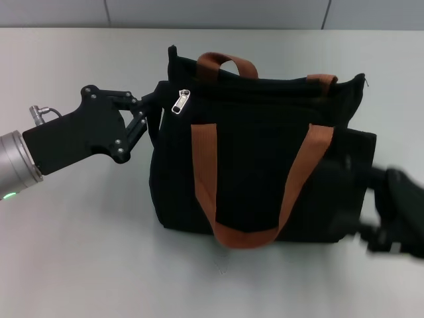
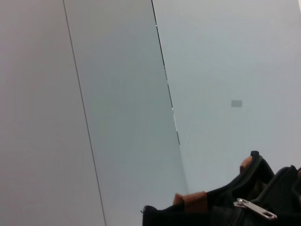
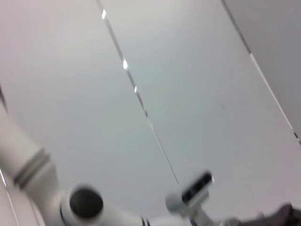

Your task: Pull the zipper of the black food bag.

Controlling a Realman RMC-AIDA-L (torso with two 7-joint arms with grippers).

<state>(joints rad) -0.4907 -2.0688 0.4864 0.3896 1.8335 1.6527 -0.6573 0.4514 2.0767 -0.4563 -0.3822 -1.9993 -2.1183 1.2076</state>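
Black left gripper (image 1: 154, 106) (silver wrist, green light)

No readable text, label, brand or number on anything in view

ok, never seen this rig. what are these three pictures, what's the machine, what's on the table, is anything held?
It is a two-armed robot with a gripper on each arm. The head view looks down from a camera on its head; the other two come from cameras on its wrists.

On the table stands the black food bag with orange-brown straps. The zipper hangs at the bag's top corner on the robot's left.

The left gripper is pressed against that end of the bag, beside the pull; its wrist view shows the pull close by. The right gripper is at the bag's other end. The left one grips the bag; the right one is open and holds nothing.
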